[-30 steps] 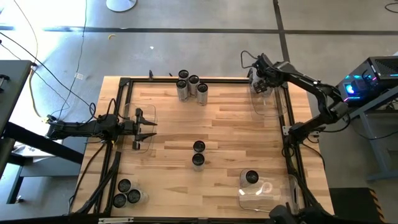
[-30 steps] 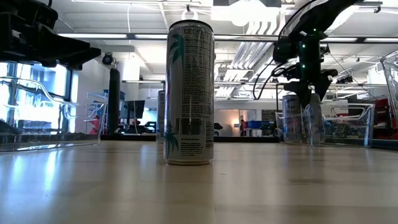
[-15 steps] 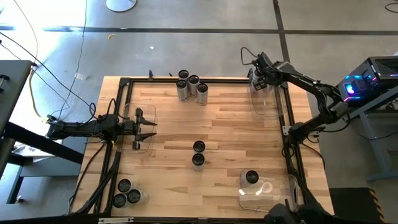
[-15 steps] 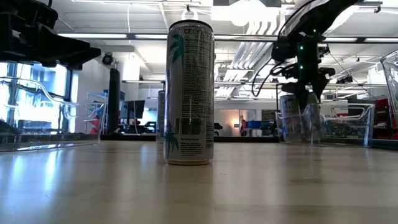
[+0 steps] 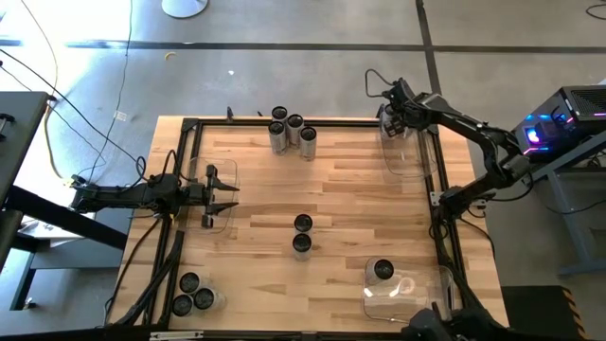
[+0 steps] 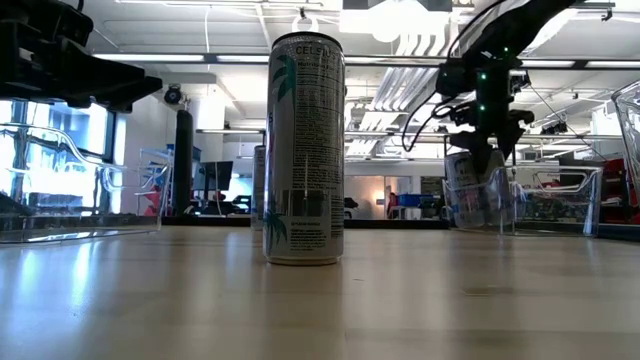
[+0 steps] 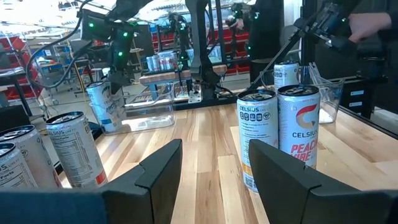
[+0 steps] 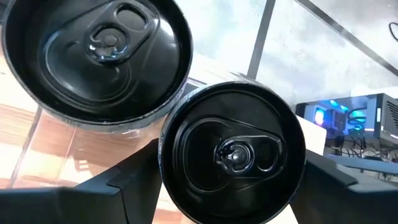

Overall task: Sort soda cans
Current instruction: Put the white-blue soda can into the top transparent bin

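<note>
Pale wooden planks make up the table (image 5: 350,189), edged by a black frame, and it carries soda cans in several groups: four at the far edge (image 5: 292,132), two standing one behind the other in the middle (image 5: 302,234), three in the near left corner (image 5: 194,296), and one inside a clear bin (image 5: 407,284) at the near right (image 5: 383,271). Clear bins number at least three from above, the others being one on the left side (image 5: 225,194) and one at the far right corner (image 5: 409,152). The cans have dark round tops with pull tabs and silvery sides printed with text. The right claw (image 5: 395,118) hovers over the far right bin, its fingers set on either side of one can (image 8: 232,154), which hangs tilted in the low view; a second can (image 8: 96,53) sits just beside it. The left claw (image 5: 220,192) waits over the left bin, fingers (image 7: 158,169) apart with nothing between them.
</note>
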Controlling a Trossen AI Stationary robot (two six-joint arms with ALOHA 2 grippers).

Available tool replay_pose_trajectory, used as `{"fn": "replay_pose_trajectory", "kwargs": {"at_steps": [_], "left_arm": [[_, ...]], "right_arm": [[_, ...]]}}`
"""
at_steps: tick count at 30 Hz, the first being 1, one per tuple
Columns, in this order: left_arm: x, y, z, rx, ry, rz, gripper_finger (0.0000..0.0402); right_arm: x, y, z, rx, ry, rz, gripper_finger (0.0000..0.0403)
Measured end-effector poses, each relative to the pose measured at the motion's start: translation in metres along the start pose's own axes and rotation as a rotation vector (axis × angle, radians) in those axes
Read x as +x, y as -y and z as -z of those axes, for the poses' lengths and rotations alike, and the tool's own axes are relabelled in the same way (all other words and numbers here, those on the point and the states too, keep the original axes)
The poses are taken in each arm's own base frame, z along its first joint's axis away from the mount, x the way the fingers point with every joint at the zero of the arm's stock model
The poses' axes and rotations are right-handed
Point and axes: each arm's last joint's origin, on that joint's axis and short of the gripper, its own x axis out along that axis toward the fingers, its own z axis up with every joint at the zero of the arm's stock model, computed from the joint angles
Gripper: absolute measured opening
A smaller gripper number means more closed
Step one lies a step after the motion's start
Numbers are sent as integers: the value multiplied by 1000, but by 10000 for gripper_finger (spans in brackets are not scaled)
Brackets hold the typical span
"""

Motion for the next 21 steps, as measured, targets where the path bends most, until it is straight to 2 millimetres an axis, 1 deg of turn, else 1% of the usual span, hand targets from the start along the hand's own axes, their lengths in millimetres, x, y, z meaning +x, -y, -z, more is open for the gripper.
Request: {"fn": "replay_pose_trajectory", "kwargs": {"at_steps": [6, 9, 15, 21], "left_arm": [[0, 0, 0, 0, 0, 0, 179], [0, 0, 0, 0, 0, 0, 179], [0, 0, 0, 0, 0, 0, 179], [0, 0, 0, 0, 0, 0, 179]], "right_arm": [[1, 2, 3, -16, -39, -34, 275], [6, 6, 3, 4, -67, -19, 275], [11, 5, 1, 28, -70, -4, 275], [12, 7, 0, 41, -75, -30, 275]]}}
